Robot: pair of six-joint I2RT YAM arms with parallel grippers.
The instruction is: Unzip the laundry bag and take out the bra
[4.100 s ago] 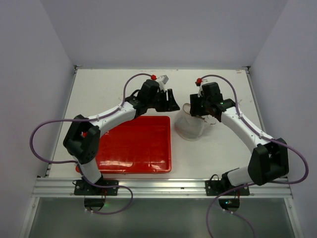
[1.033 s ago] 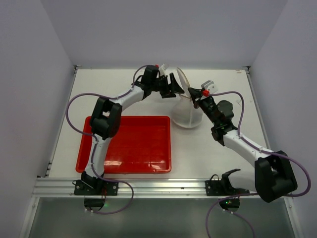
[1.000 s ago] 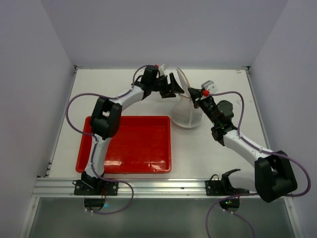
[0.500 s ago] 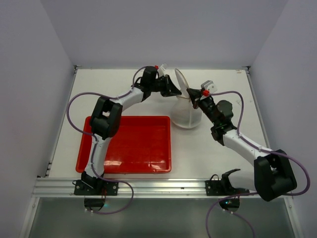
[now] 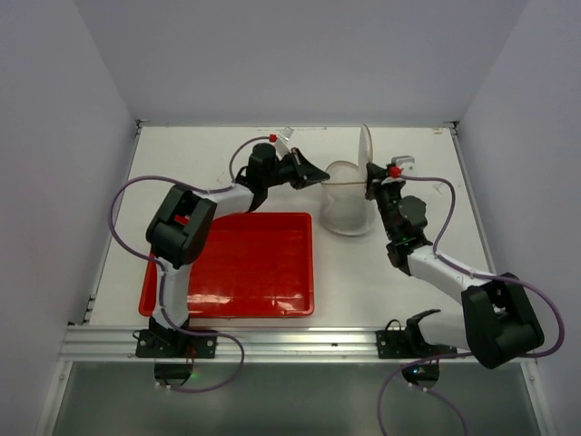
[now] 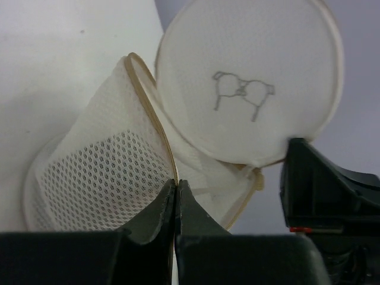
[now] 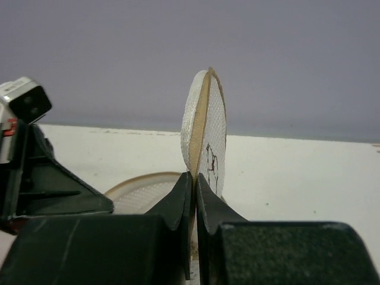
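Overhead, a white worktop (image 5: 209,154) carries a red tray (image 5: 241,268) on the left and a whitish mesh laundry bag (image 5: 340,207) just beside the tray's far right corner. Both arms reach in towards the bag. The left gripper (image 5: 320,174) meets its left side and the right gripper (image 5: 370,188) meets its right side. A round flap (image 5: 365,150) of the bag stands upright on its edge above the right gripper.

From the left wrist, the two black fingers are pressed together, clenched on the bag's thin tan rim (image 6: 161,127). Mesh wall spreads out to the left of them. Beyond, the round flap faces the camera and shows a small dark line drawing (image 6: 242,95) in its middle. The right gripper's black body grips the flap's lower right edge.

From the right wrist, the fingers are likewise clamped together, pinching the bottom edge of the round flap. The flap rises straight up, seen edge-on. The bag's open rim is low and to the left, held above the worktop, with the left gripper's black body just beside it.
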